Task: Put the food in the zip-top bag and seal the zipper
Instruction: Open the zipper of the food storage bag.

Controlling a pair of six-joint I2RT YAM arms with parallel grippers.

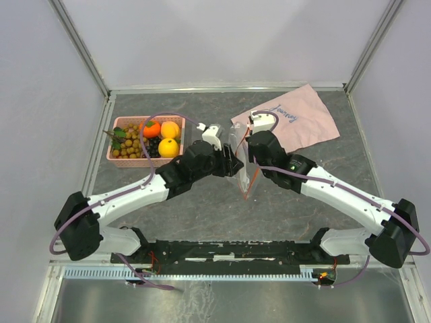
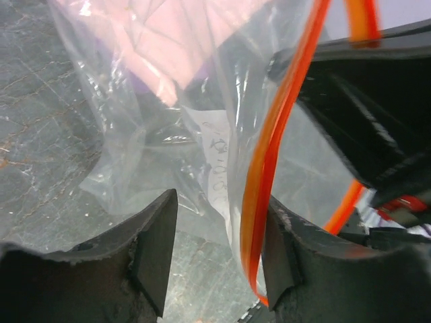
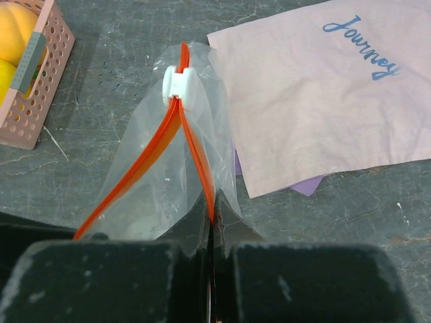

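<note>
Right wrist: pink basket point(image 3: 34, 101) cut off by left edge; top: zip-top bag point(image 1: 245, 176) mostly hidden.

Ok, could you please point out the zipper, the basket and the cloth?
zipper point(image 2: 266, 161): left wrist view, middle of the orange strip.
basket point(image 3: 37, 111): right wrist view, its side wall with holes.
cloth point(image 3: 323, 114): right wrist view, plain pink area below the writing.
</note>
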